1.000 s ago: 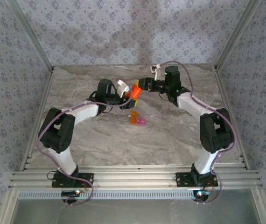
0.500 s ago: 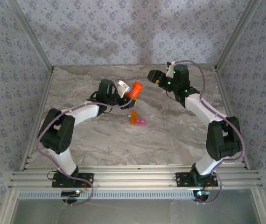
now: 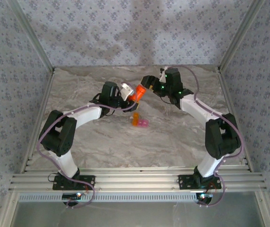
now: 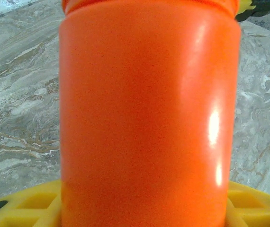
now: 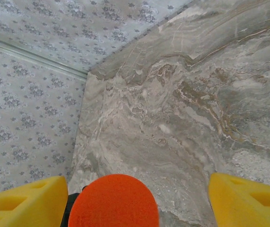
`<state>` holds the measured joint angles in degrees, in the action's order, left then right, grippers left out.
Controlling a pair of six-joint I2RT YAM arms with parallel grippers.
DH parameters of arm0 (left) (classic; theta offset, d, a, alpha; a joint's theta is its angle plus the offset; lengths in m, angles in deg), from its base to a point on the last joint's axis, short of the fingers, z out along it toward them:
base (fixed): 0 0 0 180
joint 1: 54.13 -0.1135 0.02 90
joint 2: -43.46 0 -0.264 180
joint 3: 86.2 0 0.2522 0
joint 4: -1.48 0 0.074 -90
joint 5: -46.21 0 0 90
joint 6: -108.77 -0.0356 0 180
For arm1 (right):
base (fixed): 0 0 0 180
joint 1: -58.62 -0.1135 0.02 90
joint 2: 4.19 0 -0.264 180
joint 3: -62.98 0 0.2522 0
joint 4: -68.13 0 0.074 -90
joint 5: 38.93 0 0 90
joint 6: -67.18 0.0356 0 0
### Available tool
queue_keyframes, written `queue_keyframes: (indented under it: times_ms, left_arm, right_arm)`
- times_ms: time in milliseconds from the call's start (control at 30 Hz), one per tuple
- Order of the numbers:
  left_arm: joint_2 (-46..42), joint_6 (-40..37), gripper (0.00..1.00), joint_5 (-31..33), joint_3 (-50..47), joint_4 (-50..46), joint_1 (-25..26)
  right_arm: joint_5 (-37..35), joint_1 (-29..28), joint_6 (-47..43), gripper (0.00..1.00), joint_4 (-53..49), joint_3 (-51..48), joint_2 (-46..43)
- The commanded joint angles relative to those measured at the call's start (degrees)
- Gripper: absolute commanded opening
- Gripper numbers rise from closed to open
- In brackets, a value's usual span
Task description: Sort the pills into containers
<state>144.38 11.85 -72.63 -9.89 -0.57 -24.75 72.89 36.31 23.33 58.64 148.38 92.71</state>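
My left gripper [image 3: 129, 92] is shut on an orange-red bottle [image 3: 137, 91], held tilted above the table; in the left wrist view the bottle [image 4: 144, 113] stands close up between yellow pads [image 4: 26, 208]. My right gripper [image 3: 147, 83] is open just right of the bottle's top. In the right wrist view its yellow fingers [image 5: 26, 201] stand wide apart, with the round orange cap [image 5: 113, 202] low between them, nearer the left one and touching neither. The containers [image 3: 140, 121], a small joined orange and pink pair, sit on the table below the bottle. The pills are hidden.
The grey marble table [image 3: 173, 137] is fenced by patterned walls [image 3: 125, 33] at the back and sides. An aluminium rail [image 3: 135, 179] runs along the near edge by the arm bases.
My right gripper drew back up and to the right, away from the bottle, while its jaws opened, then came back to the bottle's top. The left arm and bottle stayed put.
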Motion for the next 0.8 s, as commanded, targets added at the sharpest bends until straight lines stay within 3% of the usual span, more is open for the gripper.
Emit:
queue_keyframes:
  times_ms: [0, 567, 767]
  left_arm:
    - [-1.62, -1.14, 0.0, -0.07, 1.77, 0.5, 0.42]
    - [-1.43, -0.98, 0.0, -0.16, 1.82, 0.84, 0.61]
    - [-1.52, -0.91, 0.0, -0.13, 1.86, 0.89, 0.61]
  right_arm:
    - [-0.35, -0.97, 0.83, 0.79, -1.56, 2.95, 1.25]
    - [1.88, -3.03, 1.06, 0.68, -2.03, 4.56, 4.2]
    - [2.38, -2.86, 0.64, 0.55, -1.76, 4.13, 4.1]
